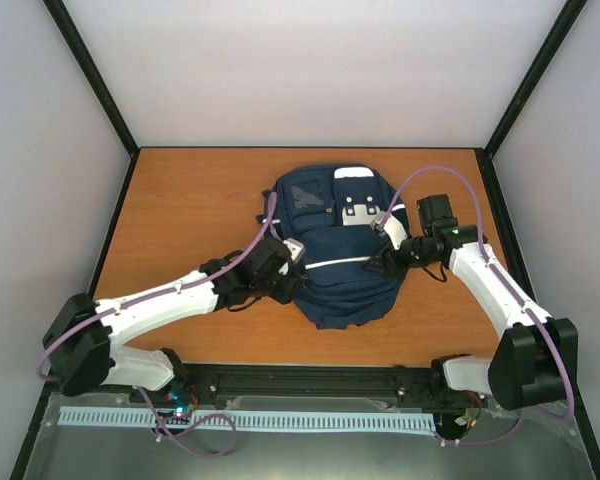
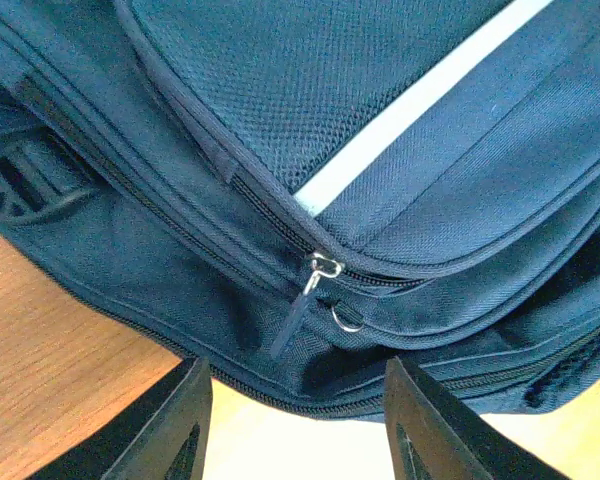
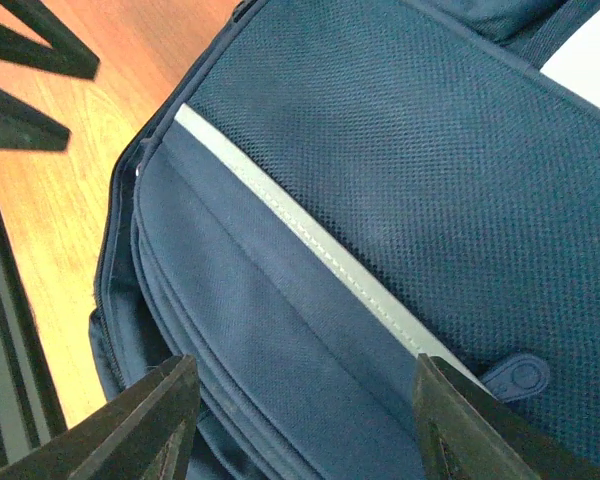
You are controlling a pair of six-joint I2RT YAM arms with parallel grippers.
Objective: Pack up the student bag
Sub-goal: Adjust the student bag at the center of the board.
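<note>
Top external: student bag [image 1: 340, 250] flat in the middle of the table [image 1: 200, 200], front face up, a gripper at each flank. At its left side, left gripper [image 2: 298, 400] with jaws apart and empty, zipper pull [image 2: 302, 300] just beyond the fingertips. Over the opposite side, right gripper [image 3: 305, 400] with jaws likewise apart, clamped on nothing.

Likely step: opening a compartment, judging by the closed zips and nothing to pack in sight. To do it well, line up on the thin fabric pull, not the small metal ring [image 2: 347, 318] beside it. Close squarely across the tab. Draw along the curve of the zip track rather than upward, or risk lifting the soft bag. Pin the far side with the right gripper to keep the fabric taut.

Materials: tightly woven navy nylon, coarser mesh-like weave on the front panel [image 3: 410, 150], flat white stripe [image 2: 420, 95], round rubbery tab [image 3: 515, 378]. Soft, slumping body with a rounded outline. Smooth wood-grain tabletop underneath, so expect some sliding.
</note>
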